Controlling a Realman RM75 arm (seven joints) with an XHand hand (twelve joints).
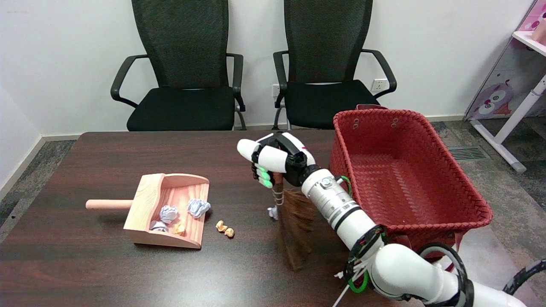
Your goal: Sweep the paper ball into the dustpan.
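The broom is gripped by the right hand. The paper ball is partly hidden behind its bristles, well apart from the dustpan. Two small scraps lie between. A red basket stands just beside the arm.

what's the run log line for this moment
right hand: holds broom | paper ball: at bristles, on table | dustpan: left of ball, apart

R hand w/ broom against paper ball
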